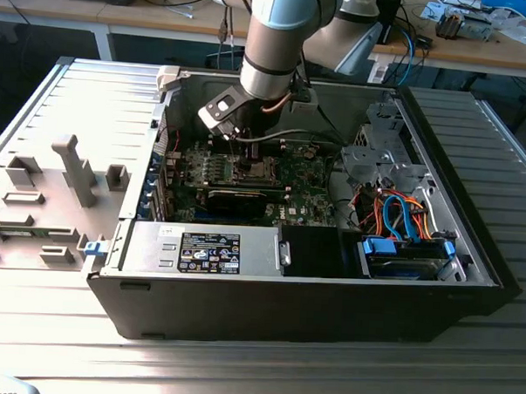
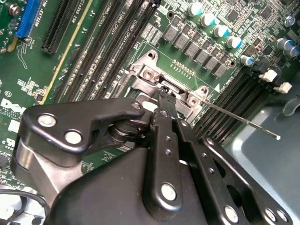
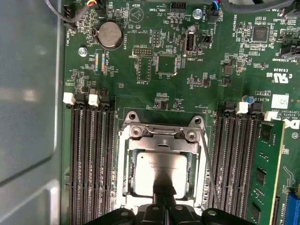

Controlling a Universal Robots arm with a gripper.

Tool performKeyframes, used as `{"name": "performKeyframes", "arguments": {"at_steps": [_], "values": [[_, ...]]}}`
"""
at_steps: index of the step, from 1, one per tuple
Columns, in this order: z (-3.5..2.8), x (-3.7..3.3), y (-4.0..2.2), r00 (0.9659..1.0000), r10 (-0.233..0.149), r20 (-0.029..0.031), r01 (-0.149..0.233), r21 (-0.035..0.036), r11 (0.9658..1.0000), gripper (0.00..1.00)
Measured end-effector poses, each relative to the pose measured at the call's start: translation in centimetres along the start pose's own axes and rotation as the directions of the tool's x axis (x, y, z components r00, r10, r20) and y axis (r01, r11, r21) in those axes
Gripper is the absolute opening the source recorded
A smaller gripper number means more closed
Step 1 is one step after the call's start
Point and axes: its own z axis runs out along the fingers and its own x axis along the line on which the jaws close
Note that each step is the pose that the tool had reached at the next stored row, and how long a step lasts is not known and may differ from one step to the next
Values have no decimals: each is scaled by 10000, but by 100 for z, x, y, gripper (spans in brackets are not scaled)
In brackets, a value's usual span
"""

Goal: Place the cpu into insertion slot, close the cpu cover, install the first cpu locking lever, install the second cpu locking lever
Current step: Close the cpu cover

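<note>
1. Cpu (image 3: 158, 169) work takes place inside the open computer case (image 1: 284, 311). The gripper (image 1: 246, 153) reaches down between its walls, so any travel should be vertical.
2. On the motherboard (image 3: 140, 101), memory slots (image 3: 91, 159) flank the socket closely on both sides. Avoid sideways drift.
3. In the insertion slot (image 3: 120, 173), the cpu lies flat and square to the rim.
4. The cpu cover (image 3: 161, 139) lies down over the cpu, its window framing the metal top. Judged step: seating this cover flat.
5. The gripper's fingers (image 2: 161, 140) are pinched together with nothing between them, tips at the cover's edge. Contact cannot be confirmed. Press straight and lightly.
6. One locking lever (image 2: 239, 119), a thin rod, stands free beside the socket, apparently unlatched. Keep the tips off it.
</note>
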Motion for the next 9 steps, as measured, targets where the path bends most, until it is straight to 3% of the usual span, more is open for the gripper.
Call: {"name": "performKeyframes", "arguments": {"at_steps": [5, 7, 9], "values": [[-40, -12, 155, 10000, -5, -17, 5, 24, 10000, 11], [-125, -13, 186, 10000, -4, -19, 4, 34, 10000, 11], [-257, -10, 187, 10000, -4, -27, 4, 38, 10000, 11]]}}
